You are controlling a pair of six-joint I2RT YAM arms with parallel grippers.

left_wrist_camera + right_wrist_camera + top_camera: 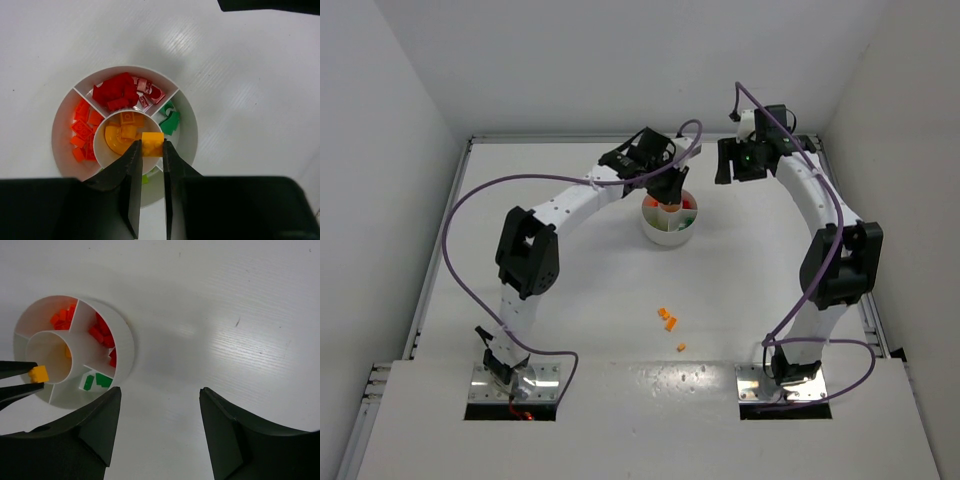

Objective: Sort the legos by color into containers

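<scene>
The round white dish (189, 134) with dividing walls holds red legos (117, 91), orange legos (82, 131) and green legos (171, 121) in separate wedges, and yellow legos (123, 134) in its central cup. My left gripper (151, 146) is shut on a yellow lego (152, 144), held above the rim of the central cup. The dish also shows in the top view (669, 226) and the right wrist view (125, 347). My right gripper (160, 392) is open and empty over bare table right of the dish. Three orange legos (668, 319) lie loose on the table.
The table is walled in white at the back and both sides. The loose orange legos lie between the two arm bases, nearer the front. The right arm (820, 215) arches up the right side, the left arm (560, 205) reaches across to the dish.
</scene>
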